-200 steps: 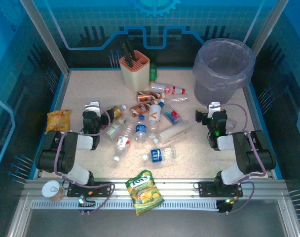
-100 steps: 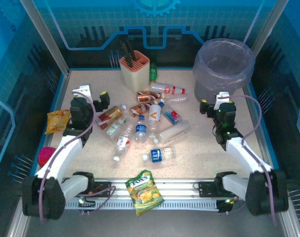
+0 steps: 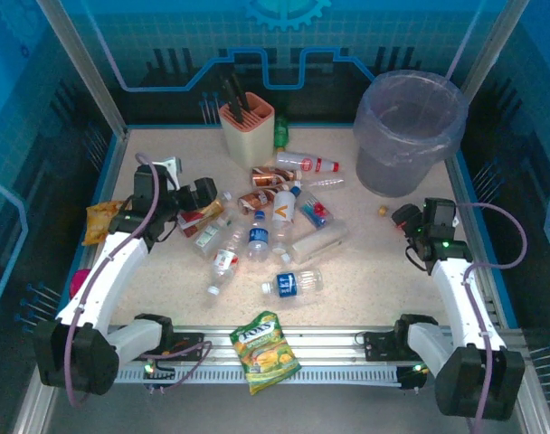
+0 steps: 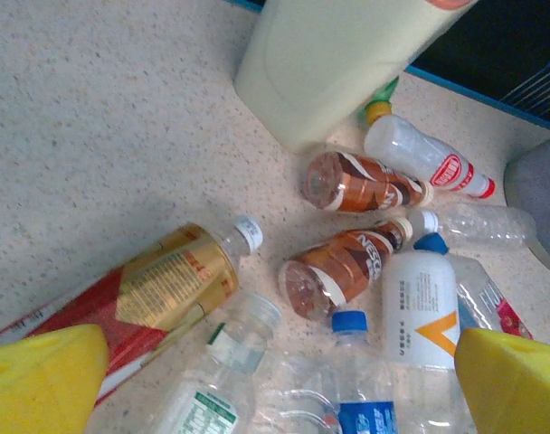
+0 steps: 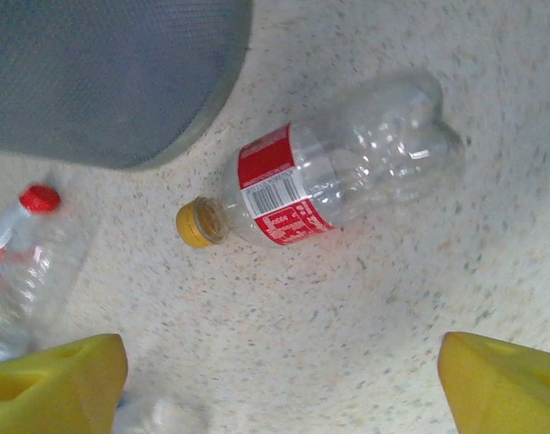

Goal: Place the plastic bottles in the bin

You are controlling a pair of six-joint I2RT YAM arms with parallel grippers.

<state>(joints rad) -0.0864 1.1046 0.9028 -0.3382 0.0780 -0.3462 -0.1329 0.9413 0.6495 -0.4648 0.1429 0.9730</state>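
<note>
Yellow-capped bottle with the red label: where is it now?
In the right wrist view, the bottle lies sideways beside the bin, below the right gripper.

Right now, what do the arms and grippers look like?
Both have white links between bulky black joints, on black bases. The left arm and right arm each carry a looping lavender cable. The left gripper and right gripper are black, with yellow fingertips. A small green light glows by the right wrist.
</note>
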